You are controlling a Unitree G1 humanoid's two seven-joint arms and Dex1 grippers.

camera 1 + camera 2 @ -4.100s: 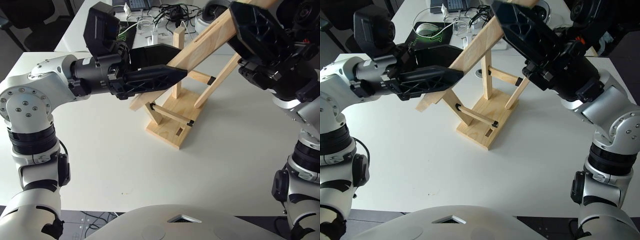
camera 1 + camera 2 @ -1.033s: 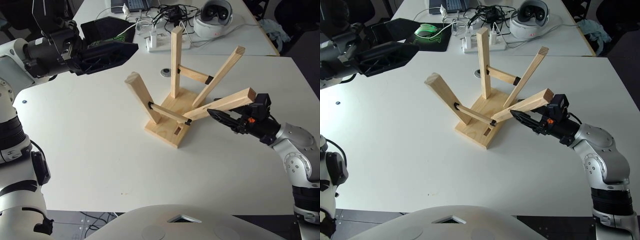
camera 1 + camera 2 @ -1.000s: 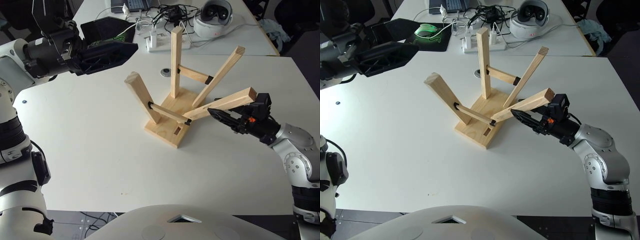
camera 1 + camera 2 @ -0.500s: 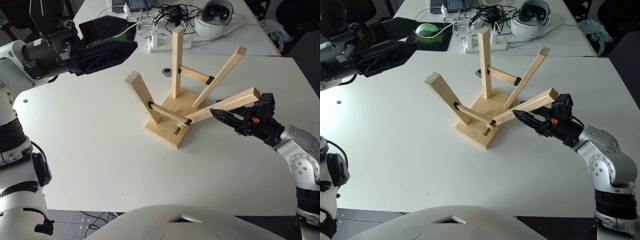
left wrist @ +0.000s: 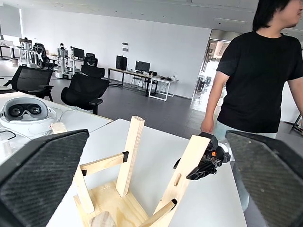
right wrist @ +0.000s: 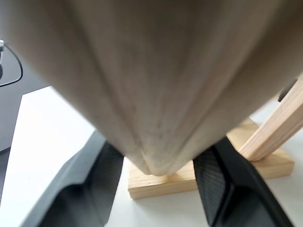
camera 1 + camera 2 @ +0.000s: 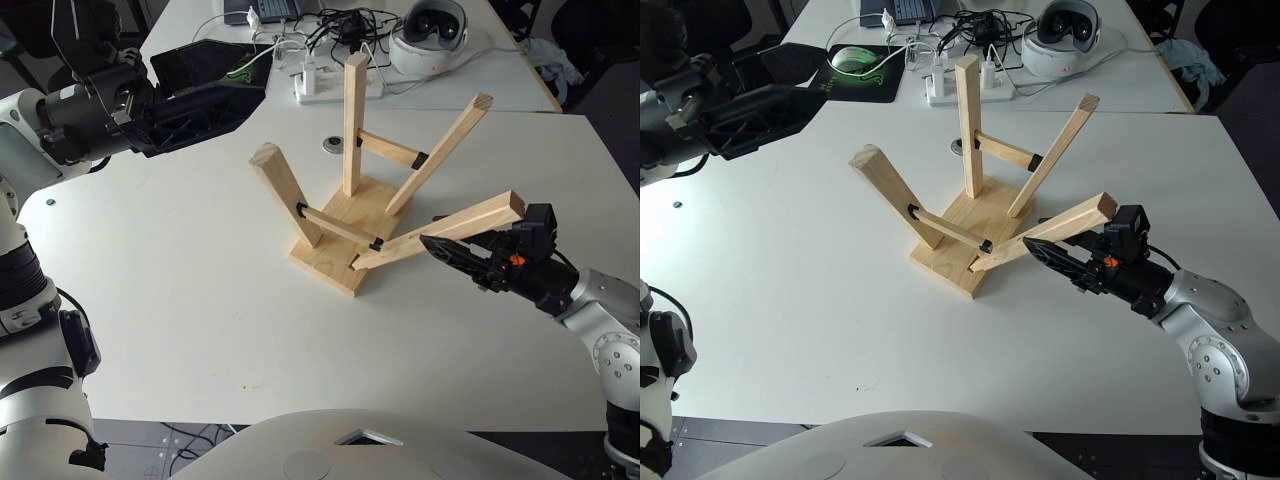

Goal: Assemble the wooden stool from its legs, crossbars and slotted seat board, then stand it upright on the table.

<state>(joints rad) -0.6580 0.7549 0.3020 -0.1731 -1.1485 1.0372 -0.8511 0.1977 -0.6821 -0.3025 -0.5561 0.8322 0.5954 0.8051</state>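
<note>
The right claw (image 7: 435, 245) was found pressed shut on the fourth leg (image 7: 470, 216), with its fingers (image 6: 102, 189) laid along either flank of the wood, low over the right half of the table (image 7: 180, 290). The stool was placed upside down near the middle of the table, its seat board (image 7: 328, 264) flat on the surface. Three legs were set in the board and splayed upward. One crossbar (image 7: 338, 227) was run from the left leg (image 7: 285, 193) to the foot of the held leg. A second crossbar (image 7: 386, 150) was fixed between the two legs on the far side. The long axis of the held leg was directed from the near right edge of the seat board out toward the right edge of the table. It rose steeply, and the claw reached level across it, with a finger on either side. Whether its foot was fully seated in the board could not be told. The leg stood up at a steep slant, much like the other three. The right arm was clearly the nearer one to it. The left claw (image 7: 245, 95) was held spread wide and empty above the far left part of the table, well apart from the stool and pointed toward it.
</note>
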